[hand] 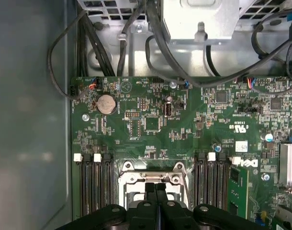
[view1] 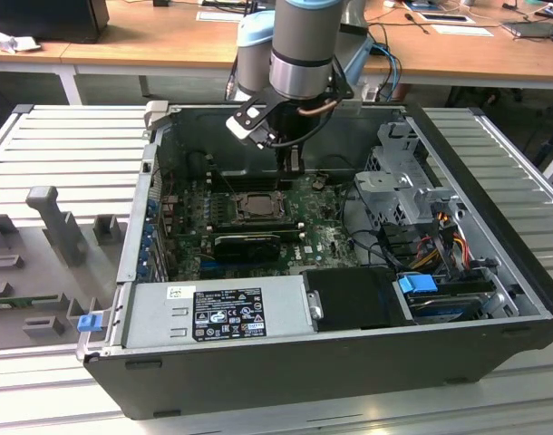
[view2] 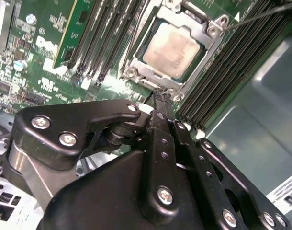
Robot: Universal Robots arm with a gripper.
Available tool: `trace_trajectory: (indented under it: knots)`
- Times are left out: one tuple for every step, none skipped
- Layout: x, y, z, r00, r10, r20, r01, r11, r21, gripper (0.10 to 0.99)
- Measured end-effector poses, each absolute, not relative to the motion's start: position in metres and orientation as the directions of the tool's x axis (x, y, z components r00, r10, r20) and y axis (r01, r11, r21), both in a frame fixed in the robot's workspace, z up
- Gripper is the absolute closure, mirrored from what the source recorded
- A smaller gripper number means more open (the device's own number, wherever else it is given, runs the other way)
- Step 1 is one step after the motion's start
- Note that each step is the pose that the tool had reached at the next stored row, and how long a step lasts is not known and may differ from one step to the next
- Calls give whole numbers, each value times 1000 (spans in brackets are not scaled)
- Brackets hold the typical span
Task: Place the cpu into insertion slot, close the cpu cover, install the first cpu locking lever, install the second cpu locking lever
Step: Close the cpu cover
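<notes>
The cpu, a tan-silver square, lies flat in the insertion slot on the green board. The cpu cover, a silver metal frame, lies down around it, and the chip shows through its window. A thin locking lever slants from one corner of the socket out over the memory slots. My gripper is shut with its two black fingers pressed together and nothing between them. Its tip is at the socket's rim, beside the cover. The first wrist view has the fingertips over the socket frame.
Black memory slots flank the socket on both sides. Cables hang by the case wall past a coin battery. The power supply fills the case's front; a drive cage stands at the exterior view's right.
</notes>
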State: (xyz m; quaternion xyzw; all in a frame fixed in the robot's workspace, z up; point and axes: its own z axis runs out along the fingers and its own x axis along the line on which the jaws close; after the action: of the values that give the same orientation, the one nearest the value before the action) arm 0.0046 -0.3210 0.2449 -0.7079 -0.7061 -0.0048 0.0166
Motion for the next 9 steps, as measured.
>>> trace_trajectory:
  knots:
    - [2,-321,243,3,1000,30,1000,-2,-17,980]
    - [0,-321,242,3,1000,30,1000,-2,-17,980]
    - [-1,-321,241,3,1000,30,1000,-2,-17,980]
    - [-3,-321,239,-1,1000,30,1000,2,-17,980]
    - [-4,-321,238,-5,1000,30,1000,5,-17,980]
    - [-5,-321,237,-9,1000,30,1000,9,-17,980]
    - [-6,-321,235,-14,999,30,1000,15,-16,980]
    - [-7,-322,234,-20,999,30,1000,21,-14,980]
    - [-8,-323,233,-23,999,30,1000,24,-12,980]
